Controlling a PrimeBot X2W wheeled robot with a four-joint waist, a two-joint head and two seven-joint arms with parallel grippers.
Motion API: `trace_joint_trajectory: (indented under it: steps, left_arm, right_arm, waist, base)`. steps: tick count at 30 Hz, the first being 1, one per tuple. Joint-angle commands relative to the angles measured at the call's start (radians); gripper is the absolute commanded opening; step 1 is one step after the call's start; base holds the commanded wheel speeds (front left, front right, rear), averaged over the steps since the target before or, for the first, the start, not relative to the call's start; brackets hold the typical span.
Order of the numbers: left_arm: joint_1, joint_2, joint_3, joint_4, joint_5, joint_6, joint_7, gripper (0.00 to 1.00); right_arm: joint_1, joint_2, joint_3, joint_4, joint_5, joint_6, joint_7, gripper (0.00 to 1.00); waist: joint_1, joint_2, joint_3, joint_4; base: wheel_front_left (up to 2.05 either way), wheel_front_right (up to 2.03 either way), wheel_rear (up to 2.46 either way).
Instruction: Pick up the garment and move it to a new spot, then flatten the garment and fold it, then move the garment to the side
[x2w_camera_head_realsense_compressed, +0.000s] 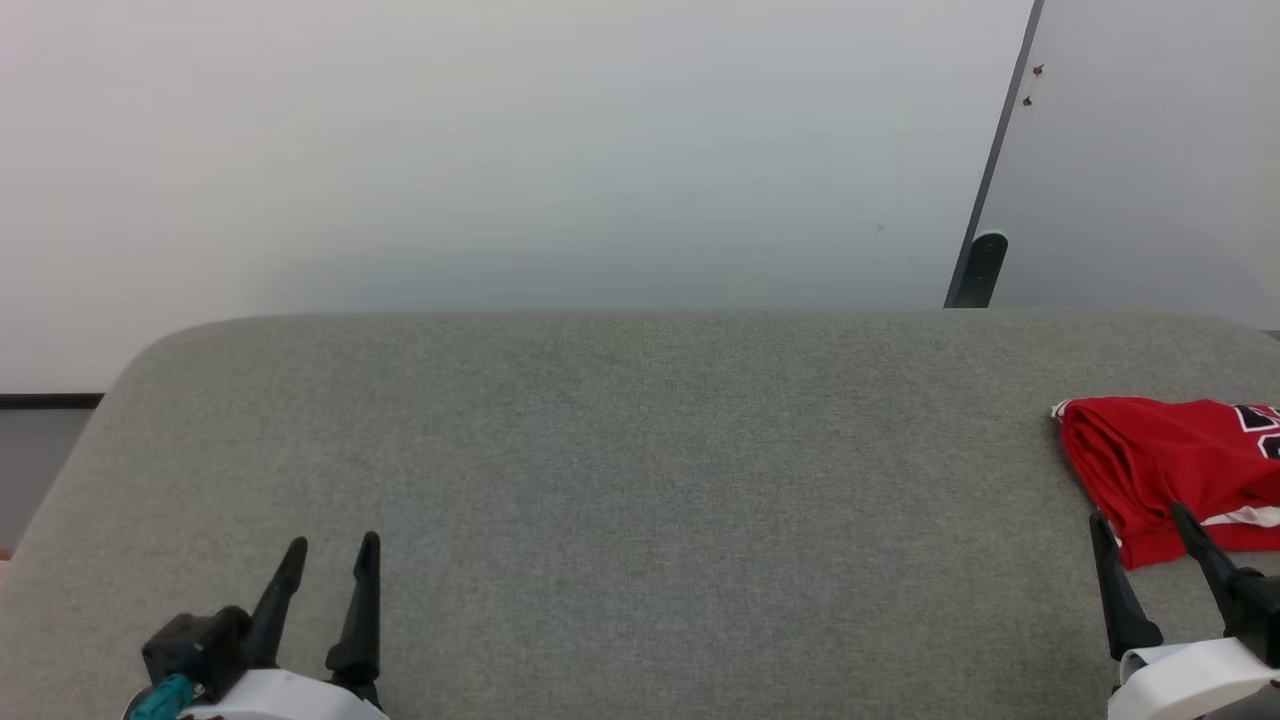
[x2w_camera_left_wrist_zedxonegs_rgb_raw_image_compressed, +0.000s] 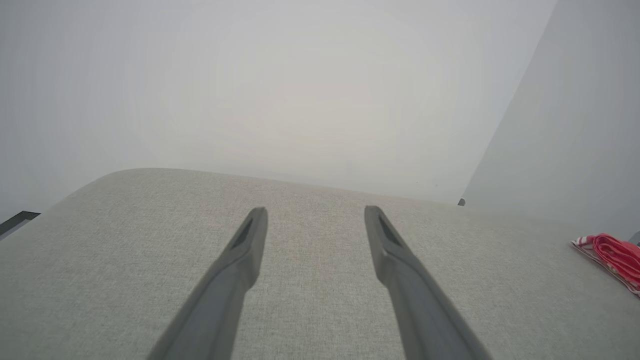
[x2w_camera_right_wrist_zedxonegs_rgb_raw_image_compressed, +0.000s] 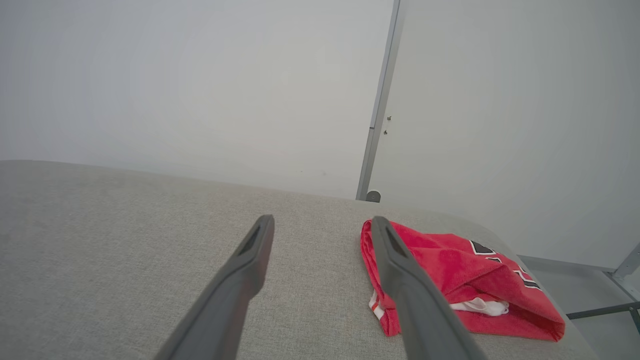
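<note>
Nearest, over the near left part of the grey fabric-covered counter (x2w_camera_head_realsense_compressed: 600, 450), the left tool (x2w_camera_head_realsense_compressed: 333, 543) has its two long dark fingers spread apart with nothing between them, only bare cloth surface under it in the left wrist view (x2w_camera_left_wrist_zedxonegs_rgb_raw_image_compressed: 315, 211). Over the counter's near right part the right tool (x2w_camera_head_realsense_compressed: 1139, 515) is likewise released and empty, its jaws wide. The garment (x2w_camera_head_realsense_compressed: 1160, 460), a red jersey-style shirt with white-and-red striped trim and black white-edged lettering, lies bunched and folded over on the counter's right end, just beyond that tool. In the right wrist view (x2w_camera_right_wrist_zedxonegs_rgb_raw_image_compressed: 324, 220) the tool's right finger crosses in front of the shirt's (x2w_camera_right_wrist_zedxonegs_rgb_raw_image_compressed: 450, 265) left edge while its left finger stands over bare counter; whether a tip touches the cloth cannot be told. From the left tool the shirt (x2w_camera_left_wrist_zedxonegs_rgb_raw_image_compressed: 612, 252) is well apart, off to the right. Beyond the counter's rounded far edge rises a pale wall (x2w_camera_head_realsense_compressed: 500, 150), with a dark slanted post (x2w_camera_head_realsense_compressed: 990, 180) behind the counter's right part.
</note>
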Motion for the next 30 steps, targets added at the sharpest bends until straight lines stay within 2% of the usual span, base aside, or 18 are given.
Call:
trace_joint_trajectory:
  steps: [1, 11, 12, 19, 30]
  left_arm:
    - [0.003, 0.002, 0.000, -0.002, -0.005, -0.003, 0.000, 1.00]
    - [0.014, 0.008, 0.030, -0.025, 0.036, -0.003, 0.000, 1.00]
    - [0.006, 0.009, 0.030, -0.019, 0.034, 0.000, 0.000, 0.00]
    - [0.055, -0.032, 0.019, 0.040, 0.024, 0.000, 0.005, 0.00]
    - [0.035, -0.053, 0.040, 0.026, -0.158, 0.000, 0.061, 0.00]
  right_arm:
    - [0.008, 0.002, -0.002, -0.005, 0.002, -0.001, 0.000, 1.00]
    - [0.015, 0.011, -0.008, -0.010, 0.003, -0.001, 0.012, 1.00]
    - [0.003, 0.008, -0.003, -0.004, 0.001, 0.000, 0.009, 0.00]
    - [0.045, 0.042, 0.001, 0.059, 0.013, 0.000, 0.014, 0.00]
    - [0.027, 0.064, -0.015, 0.050, 0.228, 0.000, 0.061, 0.00]
  waist:
    - [0.0000, 0.0000, 0.000, 0.000]
    - [0.0000, 0.0000, 0.001, 0.002]
    - [0.0001, 0.0000, 0.001, 0.002]
    - [0.0000, 0.0000, 0.001, 0.002]
    - [0.0000, 0.0000, 0.010, 0.000]
  base:
    - [0.00, 0.00, 0.00]
    - [0.00, 0.00, 0.00]
    - [0.00, 0.00, 0.00]
    - [0.00, 0.00, 0.00]
    - [0.00, 0.00, 0.00]
